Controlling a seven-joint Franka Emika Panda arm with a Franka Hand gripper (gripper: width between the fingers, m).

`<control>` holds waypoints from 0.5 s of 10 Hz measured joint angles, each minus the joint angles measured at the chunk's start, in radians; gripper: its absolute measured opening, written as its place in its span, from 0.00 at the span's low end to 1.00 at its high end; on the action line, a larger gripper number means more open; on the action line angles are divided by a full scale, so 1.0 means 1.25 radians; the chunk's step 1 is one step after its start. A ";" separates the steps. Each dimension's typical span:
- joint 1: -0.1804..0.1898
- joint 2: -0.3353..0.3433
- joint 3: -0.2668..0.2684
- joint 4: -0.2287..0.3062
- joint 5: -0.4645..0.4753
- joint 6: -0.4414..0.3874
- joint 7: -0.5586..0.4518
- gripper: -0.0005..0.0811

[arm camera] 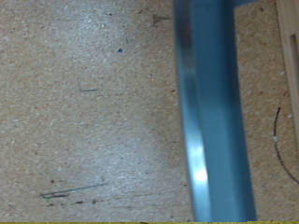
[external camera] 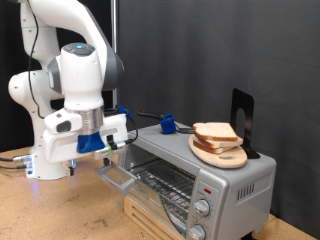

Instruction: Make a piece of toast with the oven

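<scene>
Open oven (external camera: 190,185) door nearest, pincer (external camera: 108,170) at its edge, grip state unclear, toast (external camera: 215,133) on top.

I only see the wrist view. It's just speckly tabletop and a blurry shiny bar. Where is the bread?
Observer: The pieces of toast lie on a round wooden board on top of the oven.
Operator: Is the oven open?
Observer: Yes. Its door is folded down, and the wire rack shows inside.
Operator: Where's my gripper?
Observer: The gripper is just above the open door, on the oven's side toward the exterior view's left. The bread is not in it.
</scene>
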 joint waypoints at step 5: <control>-0.007 0.103 -0.004 0.059 0.045 0.055 0.019 0.99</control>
